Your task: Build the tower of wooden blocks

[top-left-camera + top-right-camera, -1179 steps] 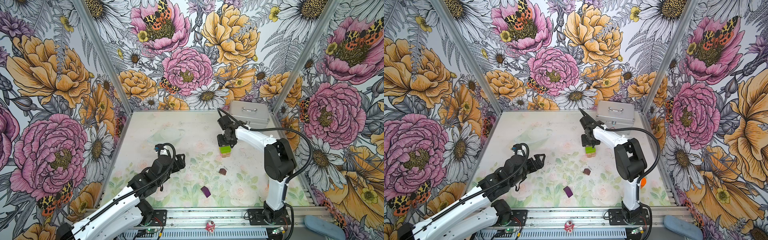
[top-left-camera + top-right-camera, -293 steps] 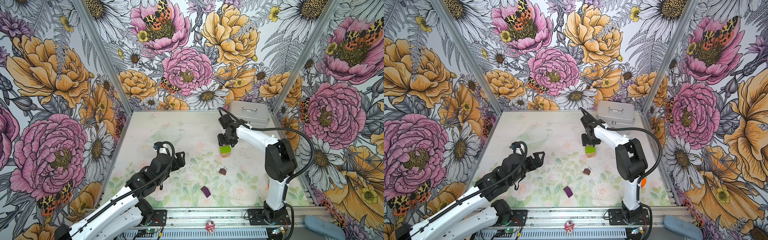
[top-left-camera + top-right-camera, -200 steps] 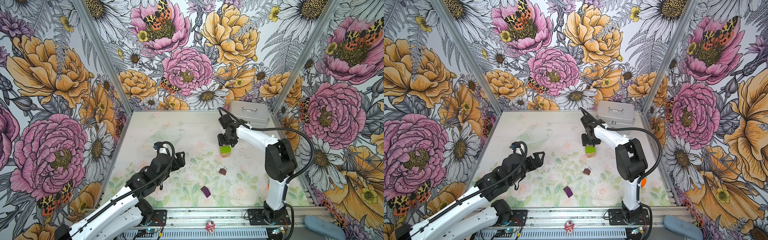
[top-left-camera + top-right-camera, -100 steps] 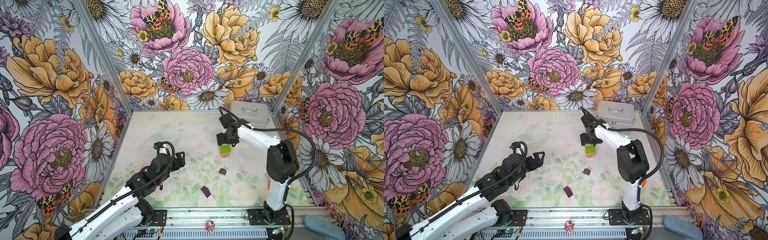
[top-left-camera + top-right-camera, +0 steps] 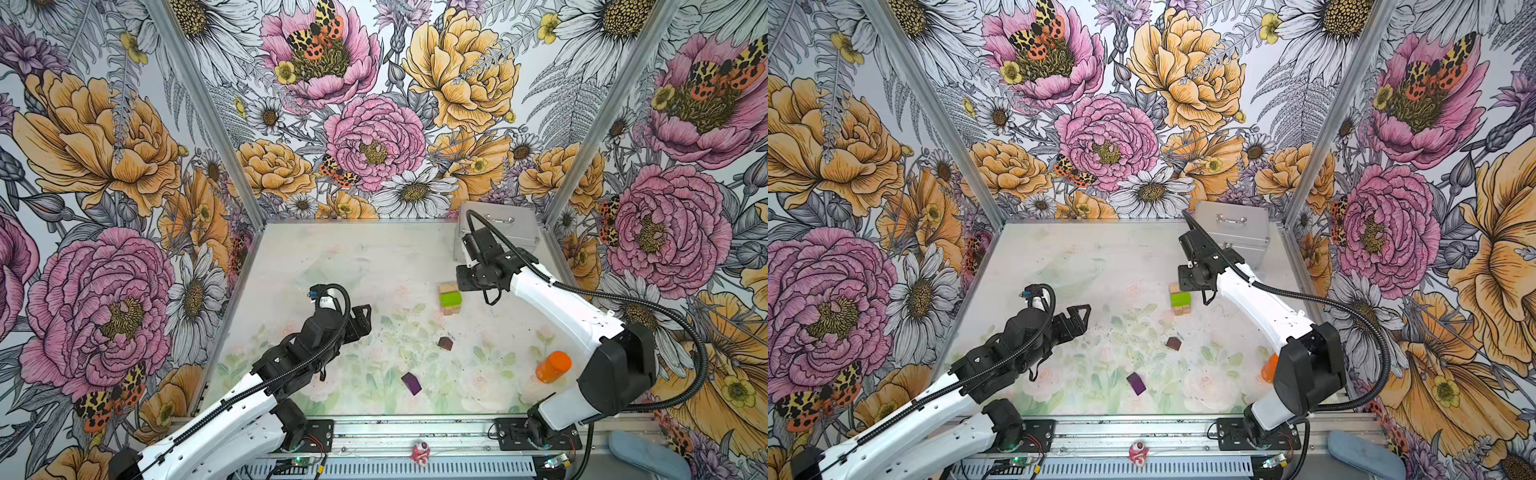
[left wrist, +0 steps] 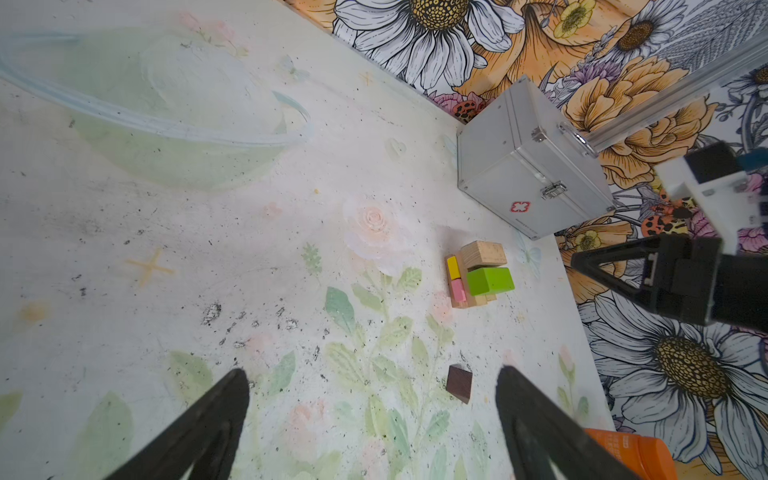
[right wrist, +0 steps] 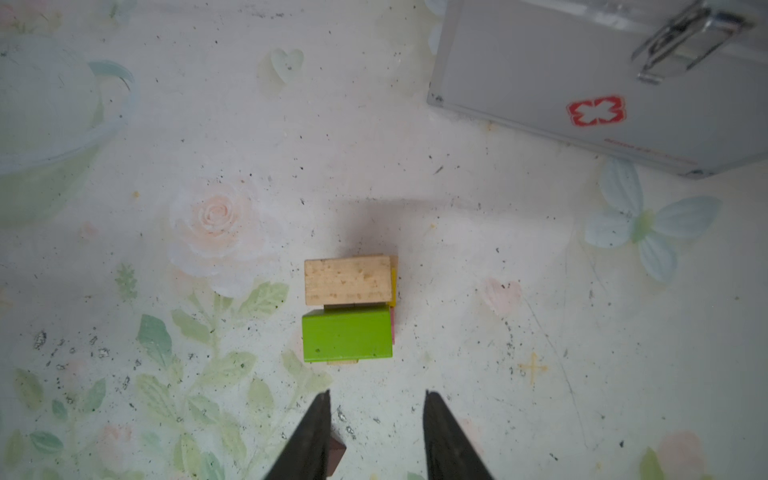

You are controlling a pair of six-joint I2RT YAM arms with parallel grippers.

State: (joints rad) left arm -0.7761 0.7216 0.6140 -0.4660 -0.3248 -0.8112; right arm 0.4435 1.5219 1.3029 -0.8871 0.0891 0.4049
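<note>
Tower-building scene, four views.

**Top views:** The wood block tower stands toward the back right corner of the counter, near a latched silver case whose contents are hidden. A dark-brown block and a purple block lie loose toward the front edge, well apart from the tower and probably awaiting stacking. An orange bottle lies near the right edge. What it holds cannot be told.

**Left wrist view:** The left tool is spread wide and empty above the counter, with the dark-brown block ahead of it. It is plausibly lined up for that pick. On the tower, a lime-green block and a tan block lie side by side across a yellow block and a pink block. Crossing the layers likely lets each block bear on more than one below.

**Right wrist view:** The right tool is partly spread and pinches nothing. It hangs just beside the tower's lime-green side, clear of every block.
</note>
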